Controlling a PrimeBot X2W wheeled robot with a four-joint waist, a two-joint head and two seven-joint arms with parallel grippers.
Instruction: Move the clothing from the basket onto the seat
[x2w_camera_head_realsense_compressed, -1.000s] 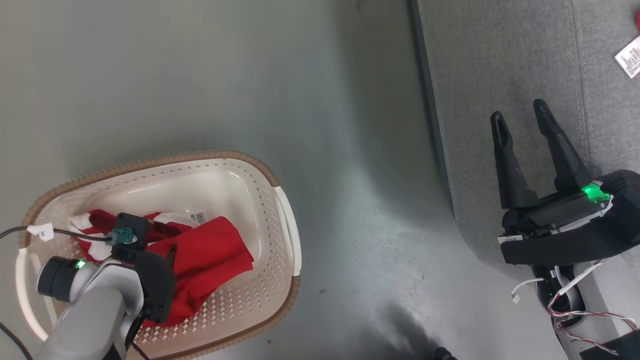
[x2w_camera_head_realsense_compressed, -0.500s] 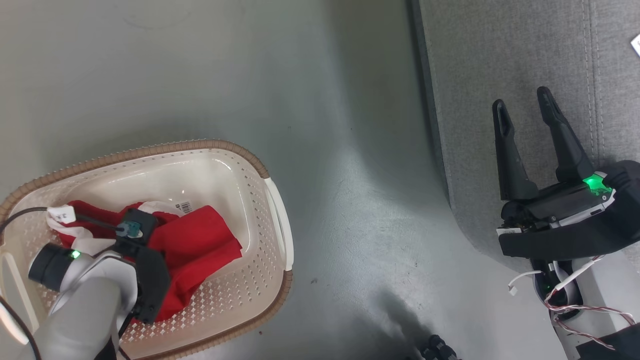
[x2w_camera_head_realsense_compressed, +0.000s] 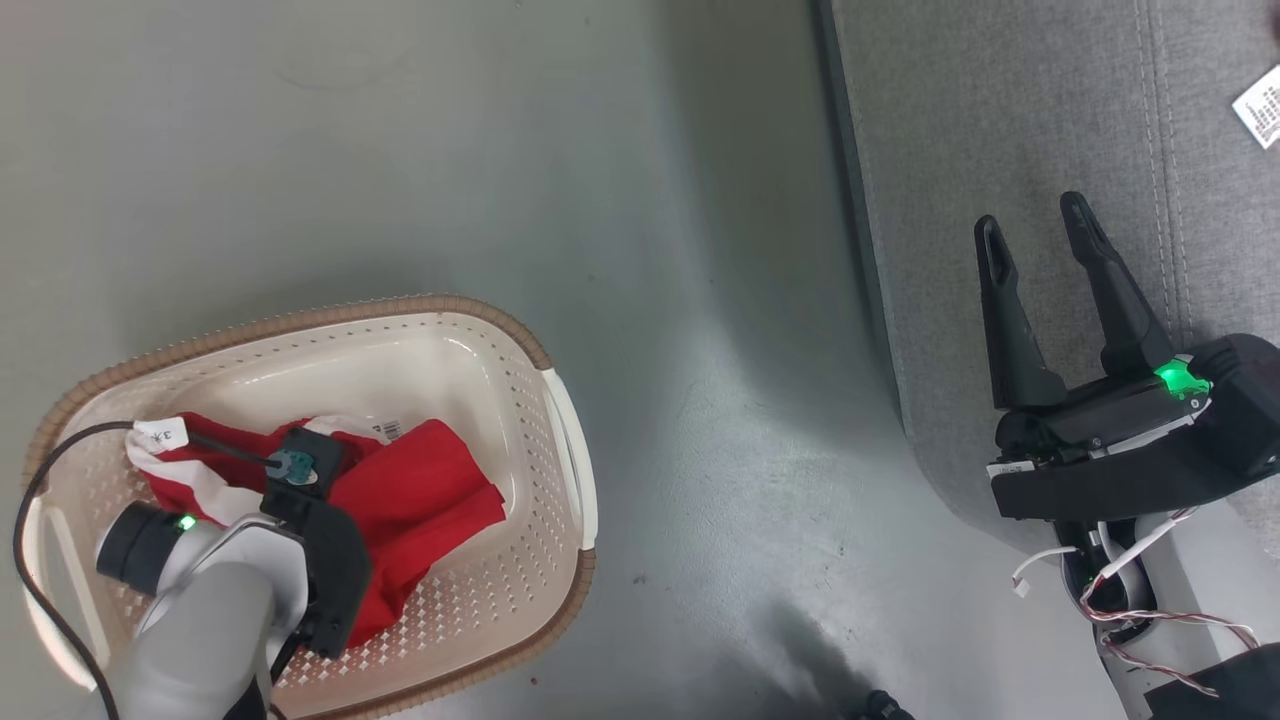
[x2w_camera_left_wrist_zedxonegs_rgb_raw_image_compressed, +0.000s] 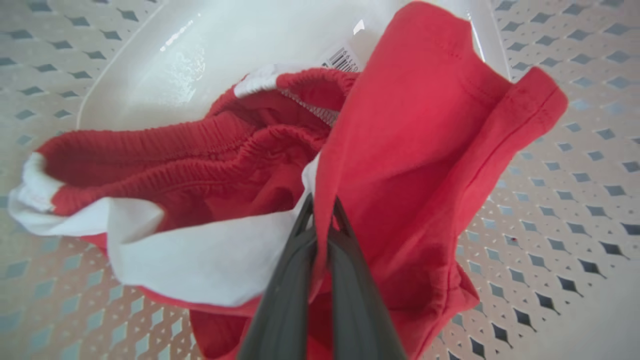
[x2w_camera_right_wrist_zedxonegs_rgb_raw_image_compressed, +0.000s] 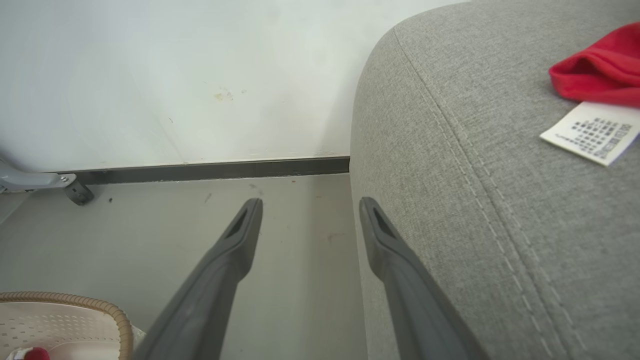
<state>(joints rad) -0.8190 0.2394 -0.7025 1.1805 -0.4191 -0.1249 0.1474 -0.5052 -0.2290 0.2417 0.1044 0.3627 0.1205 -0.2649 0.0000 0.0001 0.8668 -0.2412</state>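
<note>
Our left tool (x2w_camera_left_wrist_zedxonegs_rgb_raw_image_compressed: 321, 201) pinching a fold of red clothing (x2w_camera_left_wrist_zedxonegs_rgb_raw_image_compressed: 410, 150) inside the cream laundry basket (x2w_camera_head_realsense_compressed: 565, 440) on the floor (x2w_camera_head_realsense_compressed: 400, 150), our right tool (x2w_camera_head_realsense_compressed: 1030, 212) spread over the grey couch (x2w_camera_head_realsense_compressed: 1000, 100) edge, another red garment (x2w_camera_right_wrist_zedxonegs_rgb_raw_image_compressed: 600, 70) on the cushion.

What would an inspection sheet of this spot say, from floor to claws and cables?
Surface: grey floor; basket stands on it near the seat.
Job's things: clothing in the basket; another red piece with a label on the seat.
Clutter: small dark thing on the floor, unclear.
Grippers: left claw shut on the clothing; right claw open by the seat's edge.
Cables: black cable at left wrist; loose wires by right arm.
Surroundings: pale wall, dark skirting.
</note>
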